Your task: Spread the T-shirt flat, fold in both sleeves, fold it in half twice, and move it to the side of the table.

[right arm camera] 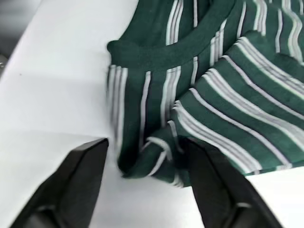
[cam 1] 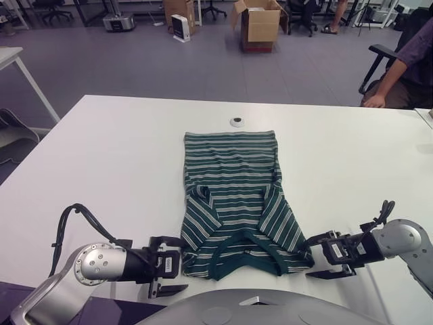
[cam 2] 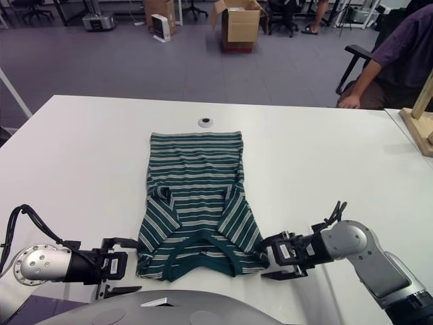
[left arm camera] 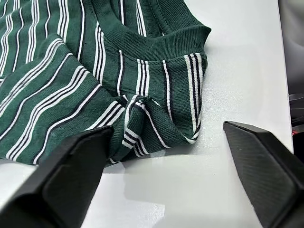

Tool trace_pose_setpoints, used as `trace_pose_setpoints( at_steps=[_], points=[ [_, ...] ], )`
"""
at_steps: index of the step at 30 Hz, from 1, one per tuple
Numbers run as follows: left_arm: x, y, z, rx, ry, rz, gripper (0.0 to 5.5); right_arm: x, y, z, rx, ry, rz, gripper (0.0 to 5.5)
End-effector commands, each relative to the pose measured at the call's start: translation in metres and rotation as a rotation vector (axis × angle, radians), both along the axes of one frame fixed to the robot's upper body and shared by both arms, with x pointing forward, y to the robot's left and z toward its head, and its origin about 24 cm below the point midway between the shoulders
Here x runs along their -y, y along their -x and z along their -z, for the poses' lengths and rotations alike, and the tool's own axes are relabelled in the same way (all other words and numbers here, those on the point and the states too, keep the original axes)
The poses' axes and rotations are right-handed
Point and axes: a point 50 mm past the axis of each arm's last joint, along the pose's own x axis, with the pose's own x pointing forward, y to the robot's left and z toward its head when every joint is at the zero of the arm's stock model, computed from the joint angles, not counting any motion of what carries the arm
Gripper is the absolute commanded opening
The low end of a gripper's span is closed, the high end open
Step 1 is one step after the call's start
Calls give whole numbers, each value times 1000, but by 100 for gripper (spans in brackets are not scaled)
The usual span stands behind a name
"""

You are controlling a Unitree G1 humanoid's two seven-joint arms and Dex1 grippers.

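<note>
A green T-shirt [cam 1: 233,196] with white stripes lies flat on the white table [cam 1: 101,162], collar toward the near edge, both sleeves folded in over its body. My left gripper [cam 1: 169,265] rests low at the near left shoulder corner, open, and the bunched corner of the T-shirt [left arm camera: 156,118] lies between its black fingers [left arm camera: 71,175]. My right gripper [cam 1: 318,256] sits at the near right shoulder corner, open as well. Its fingers [right arm camera: 213,190] straddle the corner of the T-shirt [right arm camera: 152,142] without closing on it.
A small white round disc [cam 1: 237,122] sits just beyond the shirt's far hem. Bare tabletop stretches to the left and right of the shirt. A wooden stand [cam 2: 421,122] is on a neighbouring table at the right. Cardboard boxes [cam 1: 258,24] stand on the floor behind.
</note>
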Motion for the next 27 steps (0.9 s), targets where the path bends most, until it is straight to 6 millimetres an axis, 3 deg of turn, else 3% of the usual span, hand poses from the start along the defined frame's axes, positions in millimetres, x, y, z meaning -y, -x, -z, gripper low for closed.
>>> trace_pose_setpoints(
  at_steps=[1,7,13,19,23,27],
  points=[
    [1,0,5,7,-18,26,356,-2,1,6,-15,18,13,225],
    [-7,-1,25,13,-96,45,254,0,-1,7,-28,30,10,118],
    [-9,2,29,-21,-80,50,159,-1,-5,6,-36,18,16,12],
    [-14,1,27,-25,-84,66,55,0,-7,1,-88,-10,40,0],
    [-10,-3,6,-50,21,56,6,4,-6,-21,-180,-60,43,0],
    [-9,2,-47,-232,181,54,3,12,-5,-68,-286,-157,-8,0]
  ],
)
